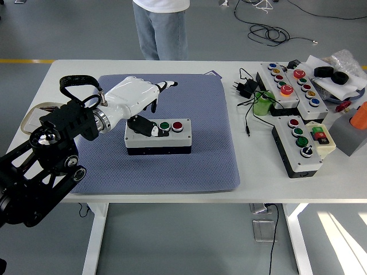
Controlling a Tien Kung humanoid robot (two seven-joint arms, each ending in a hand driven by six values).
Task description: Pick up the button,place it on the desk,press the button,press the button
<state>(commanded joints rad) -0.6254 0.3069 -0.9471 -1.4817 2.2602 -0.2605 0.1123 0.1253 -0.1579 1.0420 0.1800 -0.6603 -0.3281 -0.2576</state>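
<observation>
A grey button box (172, 139) with a black base lies on the blue-grey mat (200, 160). Its green button (164, 125) and red button (177, 125) show, while the left end of its top is hidden under my thumb. My left hand (150, 109), white with black finger pads, hovers over the box's left end. Its index finger stretches out toward the right, the other fingers are curled, and it holds nothing. The thumb (144, 126) points down onto the box's top left. My right hand is out of view.
A person (160, 28) stands at the far edge. Three long button panels (287, 86) (298, 146), a black adapter (246, 87) with cable, a green object (264, 104) and an orange object (360, 116) crowd the right side. A small dish (35, 117) sits at the left.
</observation>
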